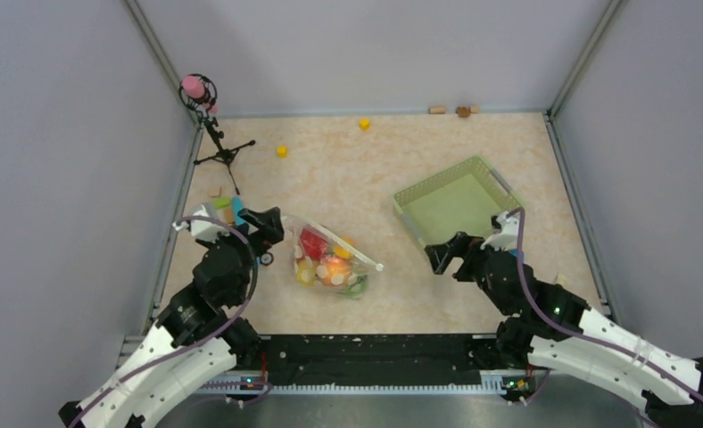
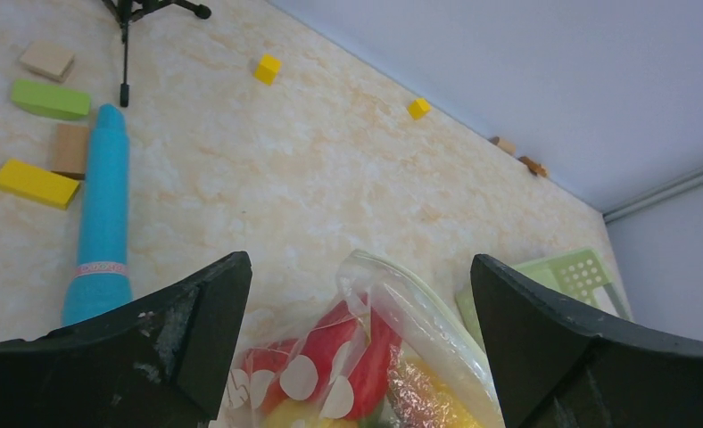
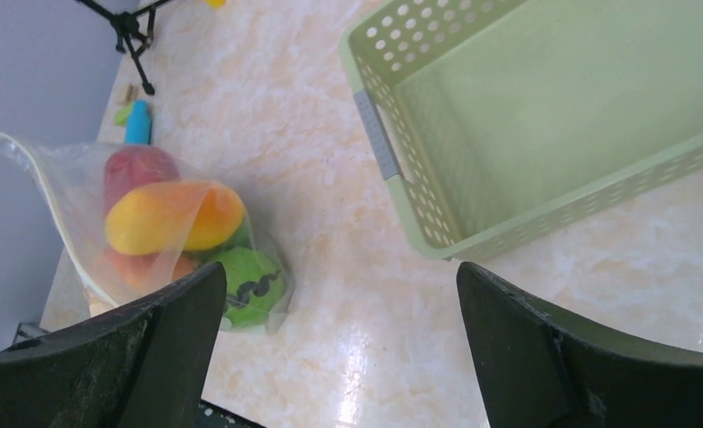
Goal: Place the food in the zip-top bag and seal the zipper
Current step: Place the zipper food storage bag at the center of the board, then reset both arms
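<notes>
Clear zip-top bag (image 1: 330, 254) is filled with food (image 1: 334, 269); the zipper (image 1: 357, 253) looks closed; left gripper (image 1: 272, 228) and right gripper (image 1: 442, 252) are spread empty.

A bare strip of marbled beige tabletop (image 1: 392, 281) runs between the clear dotted plastic bag (image 1: 326, 245) of toy fruit (image 3: 174, 217) and the pale green slatted plastic basket (image 1: 408, 207) at its 2 o'clock. The right gripper (image 1: 440, 257), jaws apart, sits at the strip's 3 o'clock end. The left gripper (image 1: 273, 239), jaws spread, crowds the bag's 9 o'clock side, hemmed at its own 11 o'clock by a teal cylinder (image 2: 103, 205) and coloured blocks (image 2: 49, 98), with a black tripod stand (image 1: 226, 153) farther out. Toward the bag's 12 o'clock the tabletop is open save two small yellow cubes (image 1: 281, 151).
</notes>
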{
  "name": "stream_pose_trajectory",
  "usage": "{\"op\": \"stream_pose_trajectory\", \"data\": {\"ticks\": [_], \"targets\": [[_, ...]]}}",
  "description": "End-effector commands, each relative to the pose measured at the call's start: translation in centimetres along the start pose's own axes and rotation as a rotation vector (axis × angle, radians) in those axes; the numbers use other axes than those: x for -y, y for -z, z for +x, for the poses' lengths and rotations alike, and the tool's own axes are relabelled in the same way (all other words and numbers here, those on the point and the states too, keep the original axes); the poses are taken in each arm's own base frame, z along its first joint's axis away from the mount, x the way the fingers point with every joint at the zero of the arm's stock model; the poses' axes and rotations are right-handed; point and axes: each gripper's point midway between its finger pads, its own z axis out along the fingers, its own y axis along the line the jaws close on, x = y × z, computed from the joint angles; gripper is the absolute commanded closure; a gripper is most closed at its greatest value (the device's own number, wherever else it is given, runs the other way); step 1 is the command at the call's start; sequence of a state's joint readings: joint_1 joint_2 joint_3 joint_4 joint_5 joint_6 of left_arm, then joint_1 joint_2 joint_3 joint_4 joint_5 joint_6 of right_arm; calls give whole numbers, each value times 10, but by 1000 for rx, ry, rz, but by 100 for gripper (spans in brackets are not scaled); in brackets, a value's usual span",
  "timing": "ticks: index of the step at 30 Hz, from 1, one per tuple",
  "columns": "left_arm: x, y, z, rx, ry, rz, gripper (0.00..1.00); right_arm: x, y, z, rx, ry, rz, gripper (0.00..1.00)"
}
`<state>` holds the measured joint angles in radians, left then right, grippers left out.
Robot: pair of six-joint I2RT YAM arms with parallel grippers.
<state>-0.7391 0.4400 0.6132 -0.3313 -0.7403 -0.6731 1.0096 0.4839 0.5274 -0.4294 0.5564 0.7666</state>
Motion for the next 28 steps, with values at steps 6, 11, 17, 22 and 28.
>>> {"op": "stream_pose_trajectory", "data": {"ticks": [6,11,17,22,28], "targets": [[-78,31,-34,151,139,-347,2,47,28,-28,119,21,150,1],[-95,34,-28,171,123,-408,2,69,42,-37,141,68,245,1],[-88,27,-24,153,98,-404,2,78,45,-36,149,43,277,1],[-73,18,-18,105,52,-366,2,86,50,-36,162,8,295,1],[-77,20,-15,95,55,-375,2,88,54,-36,174,-18,278,1]]}}
